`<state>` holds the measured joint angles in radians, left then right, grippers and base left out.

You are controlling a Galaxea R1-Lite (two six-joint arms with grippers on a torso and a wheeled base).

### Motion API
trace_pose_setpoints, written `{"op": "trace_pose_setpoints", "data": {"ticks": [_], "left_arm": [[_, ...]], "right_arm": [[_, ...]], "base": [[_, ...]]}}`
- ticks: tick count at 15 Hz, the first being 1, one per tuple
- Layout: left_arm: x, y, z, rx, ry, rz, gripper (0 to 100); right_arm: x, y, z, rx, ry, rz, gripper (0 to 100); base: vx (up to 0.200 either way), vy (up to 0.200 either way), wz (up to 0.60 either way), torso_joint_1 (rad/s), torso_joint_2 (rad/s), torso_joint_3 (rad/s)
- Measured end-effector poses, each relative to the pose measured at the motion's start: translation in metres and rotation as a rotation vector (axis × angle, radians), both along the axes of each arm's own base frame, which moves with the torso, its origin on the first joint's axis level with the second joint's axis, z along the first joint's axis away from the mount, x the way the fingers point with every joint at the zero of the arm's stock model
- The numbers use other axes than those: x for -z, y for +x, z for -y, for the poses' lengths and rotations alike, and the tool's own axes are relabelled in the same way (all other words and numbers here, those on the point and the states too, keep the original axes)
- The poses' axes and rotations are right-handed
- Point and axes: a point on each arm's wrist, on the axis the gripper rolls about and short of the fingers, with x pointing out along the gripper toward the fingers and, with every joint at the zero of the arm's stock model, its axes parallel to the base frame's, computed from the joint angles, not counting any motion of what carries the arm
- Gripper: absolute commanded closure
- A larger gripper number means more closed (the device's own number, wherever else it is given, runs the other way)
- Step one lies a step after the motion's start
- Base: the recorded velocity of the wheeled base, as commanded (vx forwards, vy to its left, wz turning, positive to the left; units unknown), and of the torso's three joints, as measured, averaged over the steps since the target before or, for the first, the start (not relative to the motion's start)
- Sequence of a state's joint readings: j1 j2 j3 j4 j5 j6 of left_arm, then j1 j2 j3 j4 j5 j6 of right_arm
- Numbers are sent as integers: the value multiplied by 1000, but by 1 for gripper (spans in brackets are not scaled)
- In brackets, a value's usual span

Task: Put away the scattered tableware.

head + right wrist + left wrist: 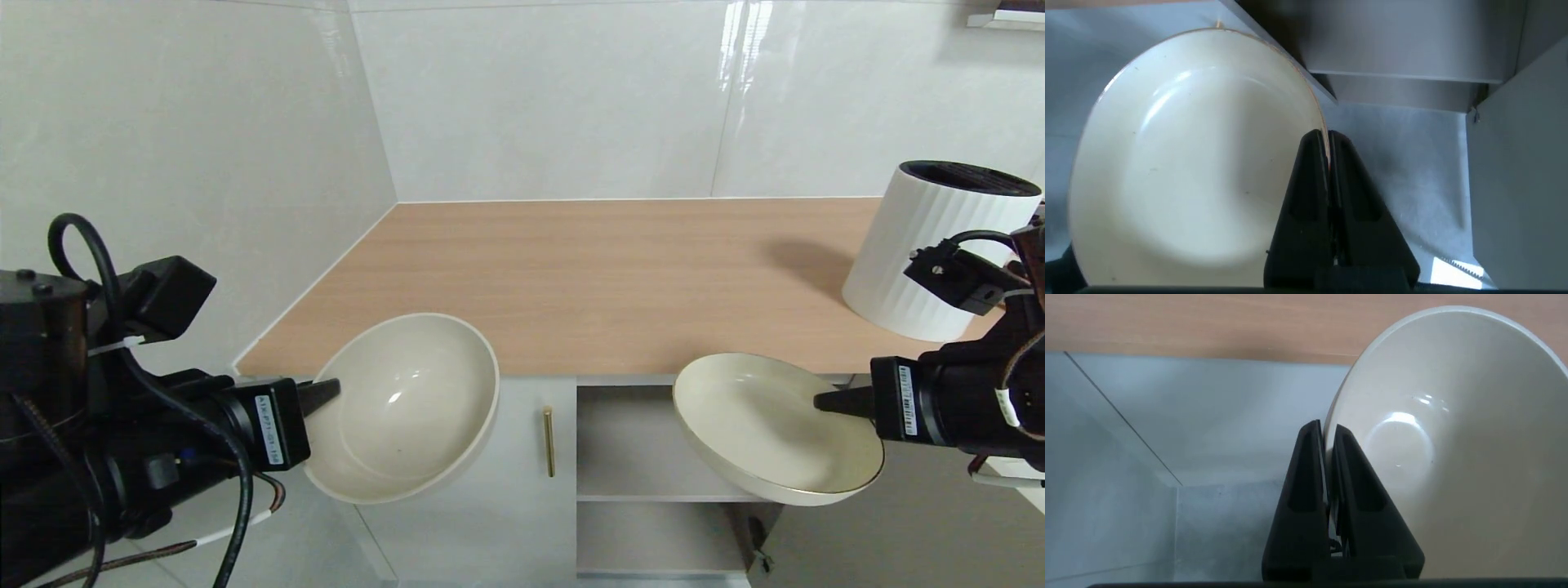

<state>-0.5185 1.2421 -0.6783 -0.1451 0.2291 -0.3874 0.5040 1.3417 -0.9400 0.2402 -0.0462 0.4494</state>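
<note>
left jaws: clamped narrow on rim of deep cream ceramic bowl [408, 408], tilted, just off front edge of light wooden counter [612, 278], near its left end | right jaws: clamped narrow on rim of shallow cream gold-edged plate [759, 433], off counter's front edge, toward its right

Glossy white walls [539, 98], wooden counter [604, 278], grey cabinet [506, 523] seemingly standing open.

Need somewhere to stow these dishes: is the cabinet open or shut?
Open: the cabinet shows a shelf at right; its left door is shut.
</note>
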Motion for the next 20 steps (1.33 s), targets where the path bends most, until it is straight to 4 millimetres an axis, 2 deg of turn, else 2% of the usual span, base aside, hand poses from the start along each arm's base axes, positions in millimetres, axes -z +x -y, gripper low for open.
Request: {"op": "trace_pose_setpoints", "data": {"ticks": [7, 20], "left_arm": [[0, 1, 0, 1, -1, 0, 100], [2, 2, 1, 0, 2, -9, 100]], "right_arm": [[13, 3, -1, -23, -16, 32, 100], [18, 4, -2, -33, -36, 19, 100]], "base": [[0, 0, 0, -24, 55, 33], [0, 0, 0, -160, 453, 287]]}}
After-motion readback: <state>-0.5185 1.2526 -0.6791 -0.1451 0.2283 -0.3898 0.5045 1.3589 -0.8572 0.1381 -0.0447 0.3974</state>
